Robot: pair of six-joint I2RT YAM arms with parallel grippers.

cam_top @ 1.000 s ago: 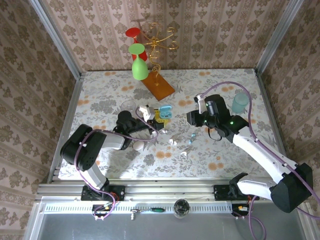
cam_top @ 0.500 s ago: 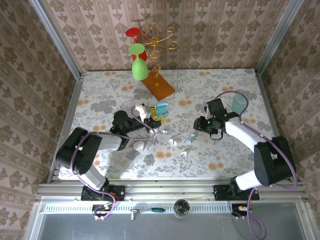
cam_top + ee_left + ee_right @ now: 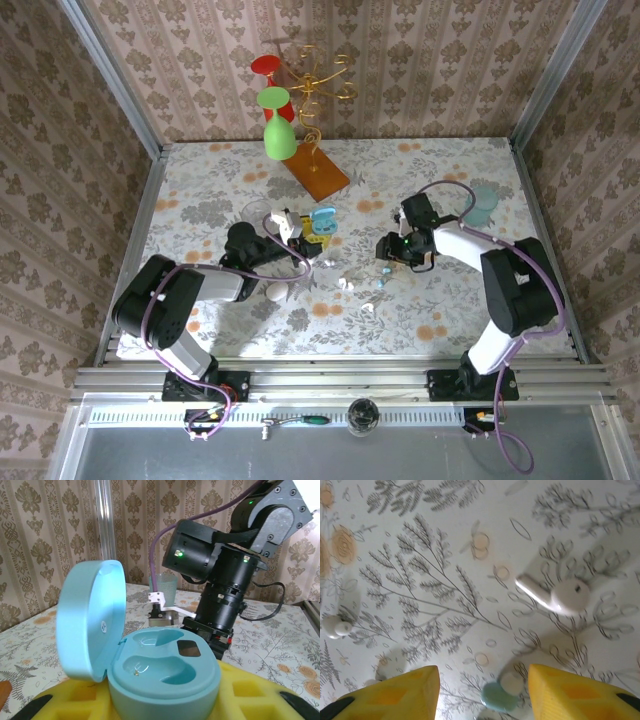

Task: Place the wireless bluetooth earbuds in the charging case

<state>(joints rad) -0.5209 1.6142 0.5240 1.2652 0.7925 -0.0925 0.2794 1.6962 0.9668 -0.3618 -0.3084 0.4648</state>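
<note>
Right gripper [image 3: 482, 680] spread, empty, over blue earbud [image 3: 499, 696], left gripper [image 3: 165, 707] clamping open charging case [image 3: 165, 672].

No readable text, brand or number anywhere I look. One small dark mark [image 3: 103, 626] inside the blue charging case [image 3: 140, 645] lid, near the middle; too tiny to read.

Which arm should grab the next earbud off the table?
Right. The right gripper hangs open just above the table, with the pale blue earbud lying between its fingers. The left gripper is occupied: it holds the open charging case.
</note>
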